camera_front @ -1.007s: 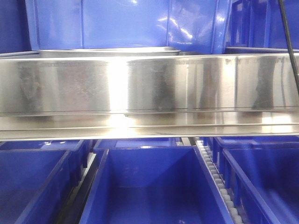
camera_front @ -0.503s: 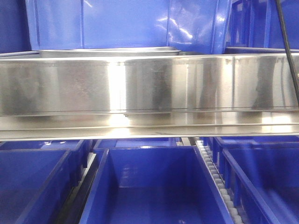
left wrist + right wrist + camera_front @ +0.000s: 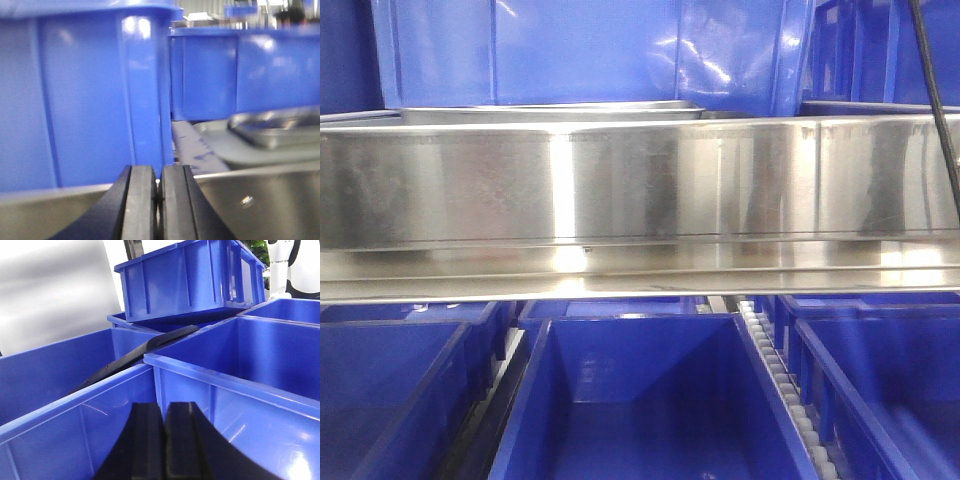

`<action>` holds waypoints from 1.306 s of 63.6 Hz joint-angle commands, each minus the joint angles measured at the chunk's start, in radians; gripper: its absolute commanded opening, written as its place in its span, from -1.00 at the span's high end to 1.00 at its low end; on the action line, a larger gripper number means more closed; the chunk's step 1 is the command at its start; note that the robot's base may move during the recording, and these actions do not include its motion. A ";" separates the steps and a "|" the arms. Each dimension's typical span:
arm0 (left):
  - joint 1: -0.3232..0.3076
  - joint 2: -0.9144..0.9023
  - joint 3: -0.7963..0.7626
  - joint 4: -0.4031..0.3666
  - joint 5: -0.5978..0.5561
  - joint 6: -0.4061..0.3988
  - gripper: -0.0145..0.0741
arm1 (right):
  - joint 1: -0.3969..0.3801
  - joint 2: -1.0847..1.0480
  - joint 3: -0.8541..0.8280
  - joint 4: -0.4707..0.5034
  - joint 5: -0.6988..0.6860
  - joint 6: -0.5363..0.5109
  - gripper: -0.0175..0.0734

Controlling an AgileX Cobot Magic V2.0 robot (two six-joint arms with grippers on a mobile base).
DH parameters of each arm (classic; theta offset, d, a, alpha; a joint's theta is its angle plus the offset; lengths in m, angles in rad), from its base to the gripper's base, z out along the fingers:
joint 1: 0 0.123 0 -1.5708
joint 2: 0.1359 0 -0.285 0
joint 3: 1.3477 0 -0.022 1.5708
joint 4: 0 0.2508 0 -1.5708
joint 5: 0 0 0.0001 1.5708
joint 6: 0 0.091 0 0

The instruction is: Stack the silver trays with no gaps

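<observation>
Left gripper (image 3: 157,200) fingers pressed together, silver tray (image 3: 277,129) at 2 o'clock beside blue crates (image 3: 80,100), right gripper (image 3: 164,440) fingers together above crate rim (image 3: 225,377)

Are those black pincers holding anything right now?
No. The left pincer and the right pincer are both closed with nothing between their pads. A silver tray sits apart, beyond the left one, untouched.

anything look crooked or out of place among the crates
Yes: in the right wrist view the upper blue crate sits tilted across the rims of the crates below instead of nested square. A black curved piece sticks up between two crates.
</observation>
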 commanded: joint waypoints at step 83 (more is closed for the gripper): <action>-0.005 -0.005 -0.001 0.189 0.081 -0.479 0.66 | 0.001 -0.011 -0.009 -0.010 -0.049 -0.002 0.79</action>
